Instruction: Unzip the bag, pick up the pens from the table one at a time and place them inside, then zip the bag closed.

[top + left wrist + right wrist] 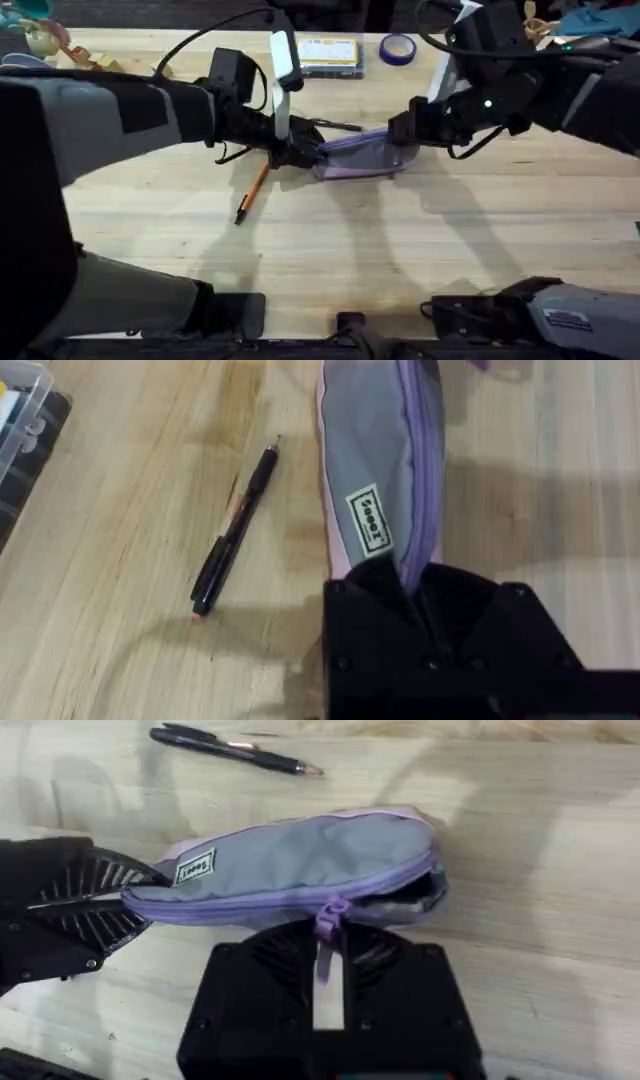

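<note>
Bright overhead light; soft arm shadows; blurred near arm.

Dark room edge beyond a cluttered far rim

Soft matt cloth bag (300,860), glossy plastic pens (232,530) — pale, smooth-finished wooden table (330,250)

table (330,250) (bag (362,156), pens (252,194))
</note>
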